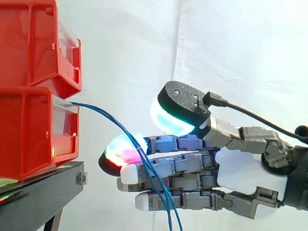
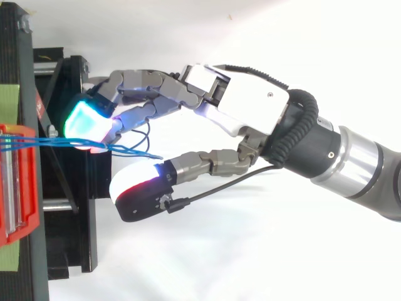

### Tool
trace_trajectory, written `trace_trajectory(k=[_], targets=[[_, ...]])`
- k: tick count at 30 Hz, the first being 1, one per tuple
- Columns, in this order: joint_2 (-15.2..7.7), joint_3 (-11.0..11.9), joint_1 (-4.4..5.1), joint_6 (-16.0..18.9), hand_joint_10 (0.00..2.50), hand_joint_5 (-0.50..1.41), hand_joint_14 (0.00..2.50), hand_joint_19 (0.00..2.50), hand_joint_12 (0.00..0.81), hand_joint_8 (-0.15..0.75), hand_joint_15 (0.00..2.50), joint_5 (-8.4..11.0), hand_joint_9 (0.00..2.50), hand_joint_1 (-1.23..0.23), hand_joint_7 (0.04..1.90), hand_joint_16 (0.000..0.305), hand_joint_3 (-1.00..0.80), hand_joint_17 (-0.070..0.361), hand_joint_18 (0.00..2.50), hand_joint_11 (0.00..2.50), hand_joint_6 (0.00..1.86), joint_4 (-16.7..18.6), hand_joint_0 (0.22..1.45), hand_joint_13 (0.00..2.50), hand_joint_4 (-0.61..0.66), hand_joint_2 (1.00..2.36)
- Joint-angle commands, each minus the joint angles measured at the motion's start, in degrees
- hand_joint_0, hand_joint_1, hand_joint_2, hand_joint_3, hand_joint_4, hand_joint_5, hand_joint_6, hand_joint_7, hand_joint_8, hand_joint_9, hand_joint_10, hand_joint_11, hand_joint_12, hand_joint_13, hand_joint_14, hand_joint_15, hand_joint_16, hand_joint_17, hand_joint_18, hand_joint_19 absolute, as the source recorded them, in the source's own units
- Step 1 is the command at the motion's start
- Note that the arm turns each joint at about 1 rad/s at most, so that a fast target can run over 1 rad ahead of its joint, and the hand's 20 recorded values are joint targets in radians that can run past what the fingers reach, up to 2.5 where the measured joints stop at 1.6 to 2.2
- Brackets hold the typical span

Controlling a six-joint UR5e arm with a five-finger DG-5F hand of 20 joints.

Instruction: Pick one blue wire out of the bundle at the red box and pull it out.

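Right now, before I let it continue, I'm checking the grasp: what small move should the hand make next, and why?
Probably close the thumb toward the fingertips. The hand is open, and the blue wires from the red bin run through the gap between them, none pinched yet. Whether just one would be caught, I cannot tell.

You have two bins stacked at the left, the upper bin [image 1: 29,43] on the lower bin [image 1: 29,134], both on the stand [image 1: 38,192]. The wires [image 1: 108,118] leave the lower bin's front, run right and drop across the near side of the fingers [image 1: 192,166]. The hand [image 1: 240,175] reaches in from the right, near the bins but apart from them, its thumb above the fingers. The curtain [image 1: 231,48] hangs behind.
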Motion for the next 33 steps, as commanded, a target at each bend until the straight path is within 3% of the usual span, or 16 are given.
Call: trace_trajectory(k=[1, 19, 33], targets=[[0.0, 0.0, 0.15, -0.1, 0.01, -0.1, 0.01, 0.43, 0.35, 0.242, 0.21, 0.11, 0.74, -0.77, 1.2, 0.048, -0.43, 0.107, 0.28, 0.43, 0.5, 0.1, 0.55, 0.3, 0.22, 1.01], [-0.4, 0.0, 0.59, -0.2, 0.01, -0.09, 0.01, 0.45, 0.351, 0.247, 0.24, 0.03, 0.79, -0.77, 1.3, 0.046, -0.38, 0.104, 0.33, 0.47, 0.52, 0.1, 0.59, 0.37, 0.19, 1.01], [-0.4, 0.0, 0.67, -0.6, 0.02, -0.13, 0.01, 0.46, 0.353, 0.255, 0.26, 0.11, 0.84, -0.74, 1.07, 0.046, -0.29, 0.104, 0.38, 0.51, 0.71, 0.1, 0.6, 0.41, 0.18, 1.01]])
